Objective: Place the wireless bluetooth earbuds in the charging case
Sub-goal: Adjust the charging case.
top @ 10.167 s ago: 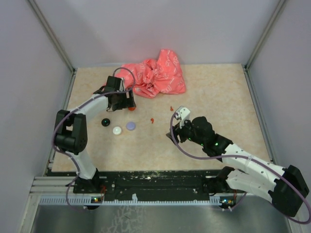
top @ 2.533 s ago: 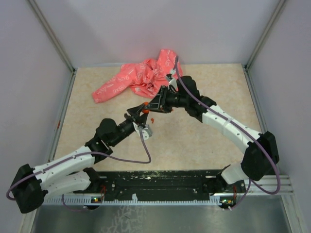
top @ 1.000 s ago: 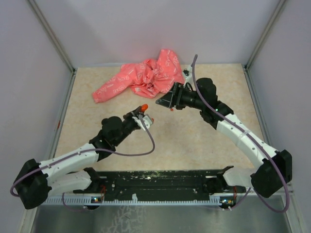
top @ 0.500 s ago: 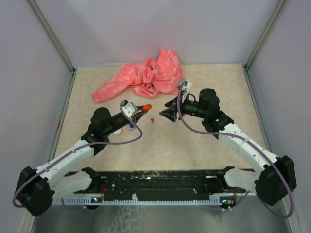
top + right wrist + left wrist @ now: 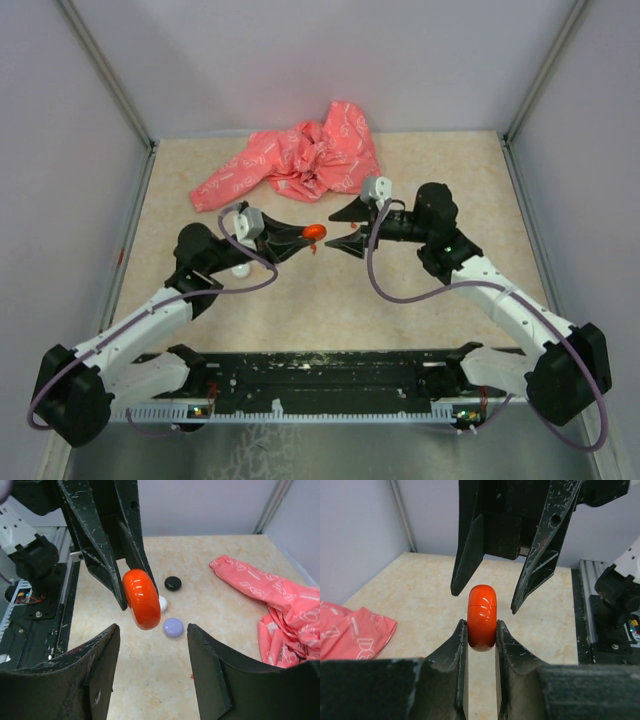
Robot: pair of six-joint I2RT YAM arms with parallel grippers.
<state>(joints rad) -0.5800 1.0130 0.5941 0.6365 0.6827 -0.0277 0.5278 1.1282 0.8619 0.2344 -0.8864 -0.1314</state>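
Note:
The charging case [image 5: 481, 614], a glossy red-orange disc, stands on edge above the table with my left gripper [image 5: 481, 630] shut on its flat sides. It also shows as the charging case [image 5: 314, 232] at mid-table. My right gripper [image 5: 153, 630] is open and faces the left one head-on. Its fingers [image 5: 470, 545] stop just short of the case without touching it. The case [image 5: 142, 605] hangs just beyond the right fingertips, nearer the left one. One tiny red earbud [image 5: 192, 676] lies on the table below. The other earbud lies under the right gripper.
A black disc [image 5: 173, 583], a white disc [image 5: 161, 603] and a lavender disc [image 5: 173, 627] lie on the table under the left gripper. A crumpled pink printed cloth [image 5: 300, 165] lies at the back. Grey walls enclose the beige table [image 5: 420, 290].
My left gripper has moved up and toward mid-table with the case and turned to point right. My right gripper has swung up and left to face it, its open fingers now just short of the case.

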